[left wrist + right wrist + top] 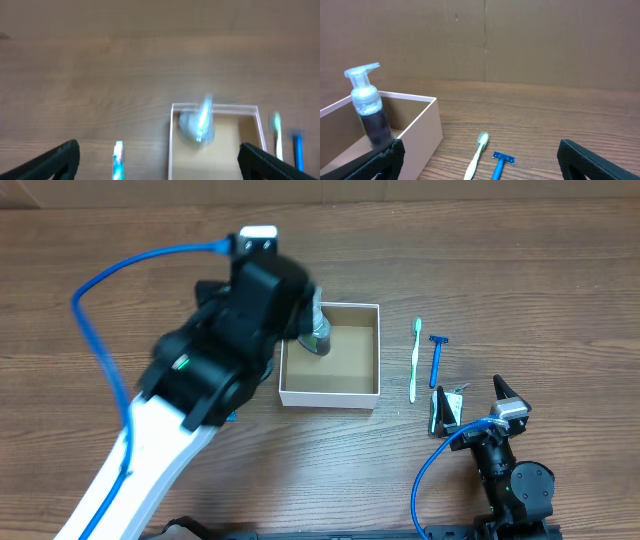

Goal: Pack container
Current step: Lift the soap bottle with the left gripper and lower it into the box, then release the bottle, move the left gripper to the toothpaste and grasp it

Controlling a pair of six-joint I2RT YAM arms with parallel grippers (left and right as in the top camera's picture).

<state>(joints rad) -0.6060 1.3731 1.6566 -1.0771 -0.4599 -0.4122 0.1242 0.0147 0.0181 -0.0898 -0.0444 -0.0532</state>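
The container (330,392) is a white-walled square box with a brown inside, at mid-table. A clear pump bottle (319,332) stands upright in its far-left corner. My left gripper (159,167) is open and empty, high above the box's left wall (171,150); the view is blurred. In the overhead view my left arm (265,300) covers the box's left edge. My right gripper (472,402) is open and empty, low at the front right. It faces the box (422,135), the bottle (367,107), a green toothbrush (476,157) and a blue razor (500,162).
The toothbrush (416,360) and the razor (437,358) lie side by side on the table right of the box. A blue-and-white tube (117,162) lies left of the box, mostly under my left arm in the overhead view (232,417). A cardboard wall stands behind the table.
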